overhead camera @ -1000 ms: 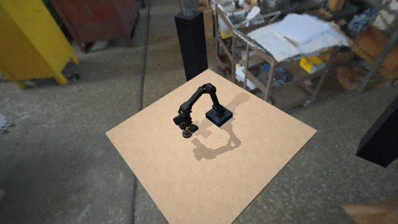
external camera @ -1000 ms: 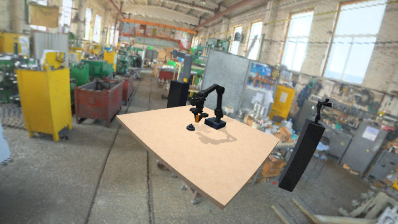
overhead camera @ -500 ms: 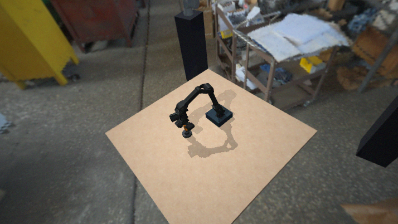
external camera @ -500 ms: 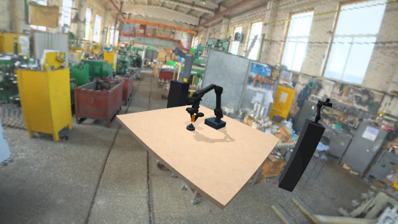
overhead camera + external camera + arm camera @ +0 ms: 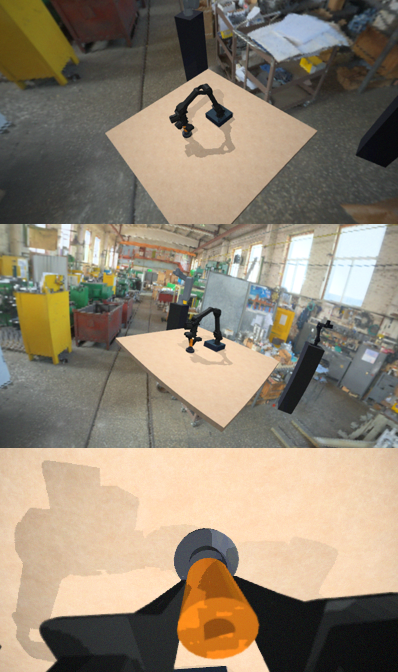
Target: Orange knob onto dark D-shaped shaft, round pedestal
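Note:
The orange knob (image 5: 184,130) (image 5: 190,342) (image 5: 210,593) is upright between the fingers of my gripper (image 5: 186,128) (image 5: 191,341) (image 5: 209,582), which is shut on it. The knob's near end in the wrist view shows a dark, D-like recess. The round dark pedestal (image 5: 187,135) (image 5: 190,350) (image 5: 184,555) stands on the table under the knob. In the wrist view the knob's far end overlaps the pedestal's raised middle. The shaft is hidden, so I cannot tell whether the knob touches it or how their flat sides lie. The knob is not down on the pedestal's base.
The arm's square base (image 5: 219,119) (image 5: 214,345) stands on the tan table (image 5: 195,181) (image 5: 212,388), right of the pedestal in the top and exterior views. The arm's shadow lies across the table. Dark pillars (image 5: 192,44) (image 5: 302,380) stand beyond the table's edges.

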Tool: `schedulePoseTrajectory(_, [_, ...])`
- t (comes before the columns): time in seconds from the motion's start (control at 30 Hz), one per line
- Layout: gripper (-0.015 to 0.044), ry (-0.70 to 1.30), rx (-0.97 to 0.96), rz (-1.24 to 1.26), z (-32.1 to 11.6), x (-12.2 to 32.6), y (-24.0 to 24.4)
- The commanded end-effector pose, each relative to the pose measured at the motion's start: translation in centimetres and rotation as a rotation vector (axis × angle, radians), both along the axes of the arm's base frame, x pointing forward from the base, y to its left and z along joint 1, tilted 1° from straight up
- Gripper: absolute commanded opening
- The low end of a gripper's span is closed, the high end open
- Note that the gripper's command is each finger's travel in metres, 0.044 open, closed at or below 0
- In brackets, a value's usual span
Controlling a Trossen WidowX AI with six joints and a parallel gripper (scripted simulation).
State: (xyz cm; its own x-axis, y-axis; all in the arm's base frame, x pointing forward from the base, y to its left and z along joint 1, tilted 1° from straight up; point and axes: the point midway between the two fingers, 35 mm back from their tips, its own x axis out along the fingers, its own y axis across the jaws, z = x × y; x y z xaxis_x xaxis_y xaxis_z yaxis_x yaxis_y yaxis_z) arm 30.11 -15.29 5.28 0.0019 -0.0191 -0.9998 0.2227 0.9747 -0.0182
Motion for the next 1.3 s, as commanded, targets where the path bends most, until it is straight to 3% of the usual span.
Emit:
schedulePoseTrajectory(0.0, [0.0000,-0.007,-0.005,0.002,0.08,0.06,-0.06])
schedulePoseTrajectory(1.27, [0.0000,-0.006,-0.005,0.000,0.11,-0.24,0.06])
